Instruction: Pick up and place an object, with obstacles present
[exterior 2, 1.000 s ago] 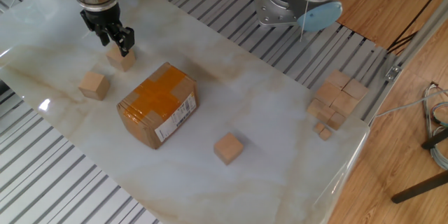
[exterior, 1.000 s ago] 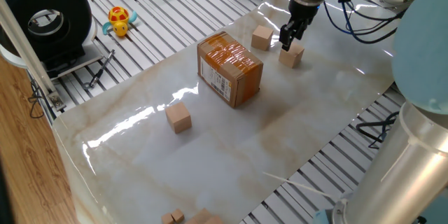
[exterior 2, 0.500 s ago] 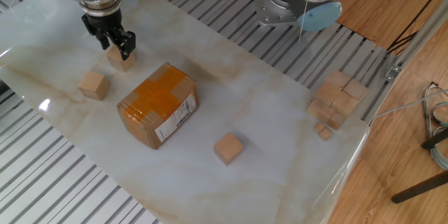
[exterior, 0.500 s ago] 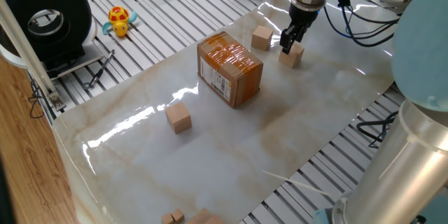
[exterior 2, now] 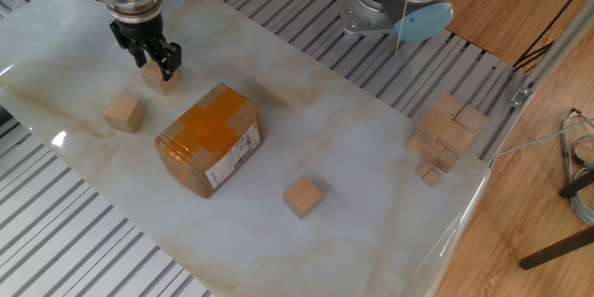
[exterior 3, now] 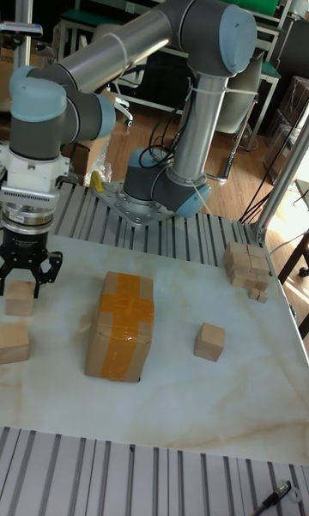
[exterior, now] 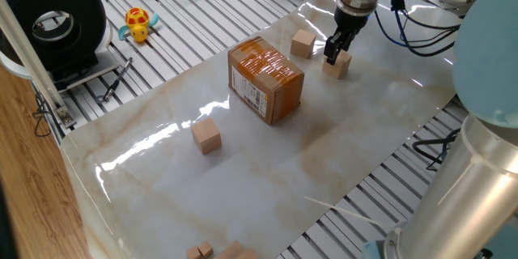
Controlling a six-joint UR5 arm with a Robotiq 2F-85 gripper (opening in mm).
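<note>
Wooden cube (exterior 2: 156, 78) on the table, directly under the gripper (exterior 2: 152, 62), jaws spread either side

No words or numbers can be read anywhere. The cardboard box (exterior: 266, 79) carries a white barcode label (exterior 2: 238, 152) on its side and orange tape (exterior 2: 206, 126) on top, but the print on the label is too small to make out
</note>
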